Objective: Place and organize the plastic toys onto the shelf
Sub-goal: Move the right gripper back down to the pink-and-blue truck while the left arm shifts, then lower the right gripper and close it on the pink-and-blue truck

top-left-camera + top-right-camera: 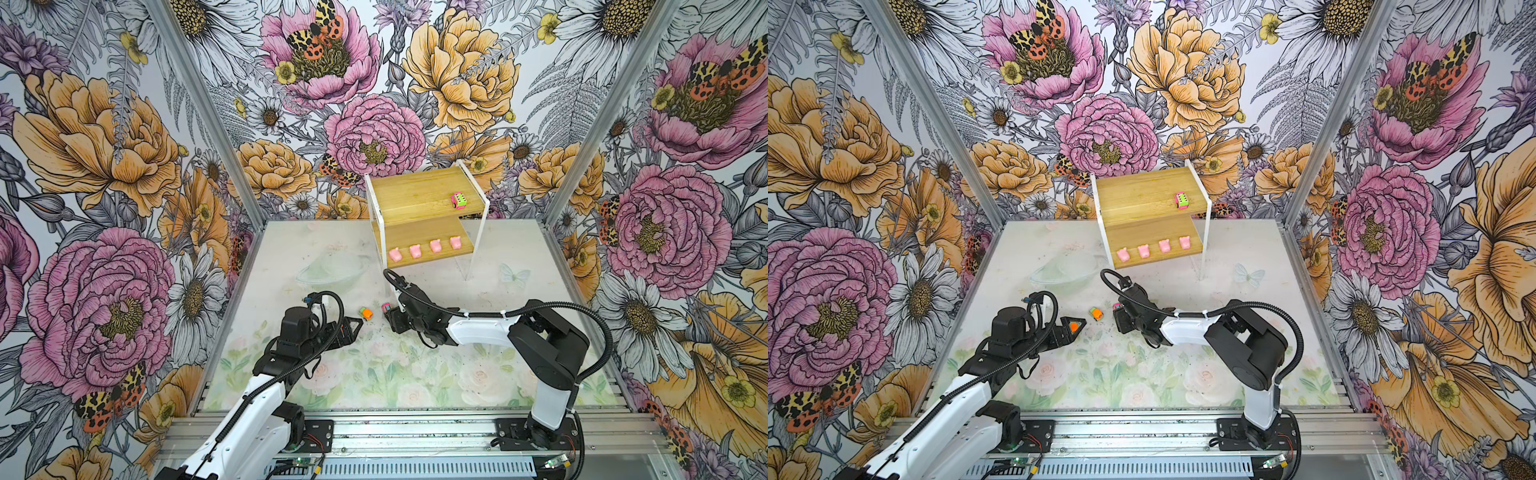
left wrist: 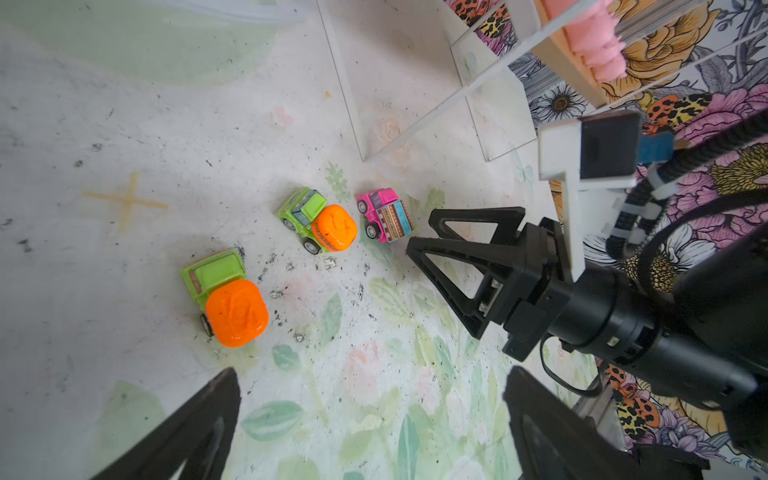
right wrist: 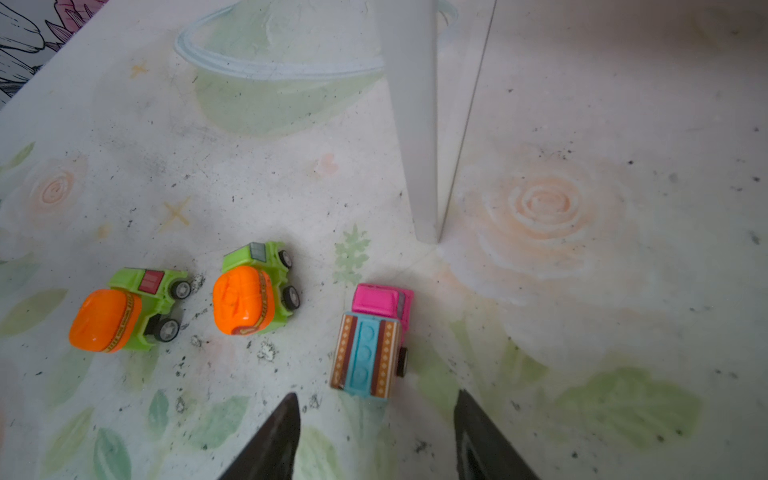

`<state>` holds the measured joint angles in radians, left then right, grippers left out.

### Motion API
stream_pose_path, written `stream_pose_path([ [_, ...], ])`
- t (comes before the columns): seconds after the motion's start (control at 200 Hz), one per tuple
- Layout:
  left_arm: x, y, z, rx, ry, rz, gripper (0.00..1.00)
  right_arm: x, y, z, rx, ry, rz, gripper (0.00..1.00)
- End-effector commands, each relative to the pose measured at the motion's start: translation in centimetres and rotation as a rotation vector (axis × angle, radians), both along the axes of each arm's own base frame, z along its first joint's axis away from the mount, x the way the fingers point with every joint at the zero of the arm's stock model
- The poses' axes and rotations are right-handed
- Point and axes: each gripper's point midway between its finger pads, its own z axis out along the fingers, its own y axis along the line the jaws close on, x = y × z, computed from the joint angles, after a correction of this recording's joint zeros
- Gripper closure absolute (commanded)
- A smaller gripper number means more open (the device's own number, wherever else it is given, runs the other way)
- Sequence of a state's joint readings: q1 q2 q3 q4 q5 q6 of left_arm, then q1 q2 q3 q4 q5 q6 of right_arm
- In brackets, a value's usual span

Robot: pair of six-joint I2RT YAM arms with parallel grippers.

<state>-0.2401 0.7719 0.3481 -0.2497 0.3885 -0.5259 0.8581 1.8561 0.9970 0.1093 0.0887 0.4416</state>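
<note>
With 4 pigs [image 1: 415,250] and a pink car [image 1: 458,200] already on the shelf [image 1: 415,187], I'm on the cars step: R gripper [image 2: 420,229], jaws apart & empty, hangs just short of the 2nd pink car [image 3: 368,349] on the table [image 1: 282,266], so next I'd ease fwd to straddle it, then close.

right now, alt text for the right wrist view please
The open right gripper points at a pink car with a turquoise top, just ahead of it on the floral table. Two orange-and-green cars sit beside it, and a white shelf leg stands beyond.
</note>
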Motion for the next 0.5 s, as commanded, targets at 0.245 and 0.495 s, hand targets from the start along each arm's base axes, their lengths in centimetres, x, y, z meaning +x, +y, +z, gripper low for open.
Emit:
stream_pose_path([
  [0.245,0.2,0.7,-1.2,0.043,0.043,0.034,0.01,1.6,2.0,-0.4,0.022,-0.008,0.003,0.41],
  [0.495,0.7,0.9,-1.7,0.039,0.059,0.033,0.01,2.5,2.6,-1.4,0.018,0.011,-0.002,0.46],
])
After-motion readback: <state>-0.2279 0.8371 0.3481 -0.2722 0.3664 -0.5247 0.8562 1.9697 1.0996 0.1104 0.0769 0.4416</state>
